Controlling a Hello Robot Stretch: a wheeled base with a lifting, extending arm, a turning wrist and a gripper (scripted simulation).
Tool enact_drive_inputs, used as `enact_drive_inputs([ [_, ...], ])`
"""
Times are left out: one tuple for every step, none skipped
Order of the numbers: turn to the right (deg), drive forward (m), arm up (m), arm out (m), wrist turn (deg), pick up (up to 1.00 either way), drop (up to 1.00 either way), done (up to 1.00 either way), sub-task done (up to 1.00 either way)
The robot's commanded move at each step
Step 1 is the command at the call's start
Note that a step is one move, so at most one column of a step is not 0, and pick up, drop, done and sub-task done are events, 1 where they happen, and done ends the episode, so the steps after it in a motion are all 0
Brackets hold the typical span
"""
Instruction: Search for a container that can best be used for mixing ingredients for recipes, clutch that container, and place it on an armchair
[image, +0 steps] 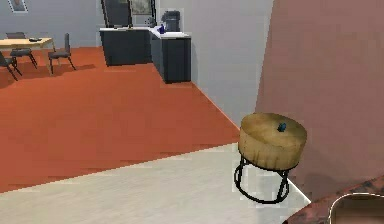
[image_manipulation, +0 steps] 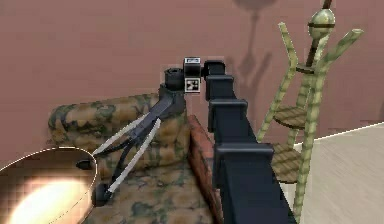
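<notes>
Fingers (image_manipulation: 131, 156), two thin rods, slant down from the gripper (image_manipulation: 100, 172) toward the rim of the large round pale-tan mixing bowl (image_manipulation: 42, 186). Whether they grip it, or what state they are in, cannot be told, since the bowl has upholstery behind it.

The bowl sits at the arm side view's lower left, over or on the seat of the camouflage-patterned upholstered armchair (image_manipulation: 105, 115). Its edge also appears at the forward view's bottom right.

It looks rigid, smooth and wide, probably slippery and possibly breakable. The thin rim is the sensible place to take hold, as the rounded wall offers no purchase. The soft seat should cushion it, though it might let the bowl tip.

The dark square-section arm (image_manipulation: 238, 150) runs alongside. Beyond stand a greenish wooden coat stand (image_manipulation: 312, 95) and a round wooden stool on black metal legs (image: 272, 140).
</notes>
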Motion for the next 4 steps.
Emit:
enact_drive_inputs([
  [0.0, 0.00, 0.00, 0.00, 45.0, 0.00, 0.00, 0.00, 0.00],
  [0.0, 0.00, 0.00, 0.00, 36.0, 0.00, 0.00, 0.00, 0.00],
  [0.0, 0.00, -0.38, 0.00, 0.0, 0.00, 0.00, 0.00, 0.00],
  [0.0, 0.00, -0.32, 0.00, 0.0, 0.00, 0.00, 0.00, 0.00],
])
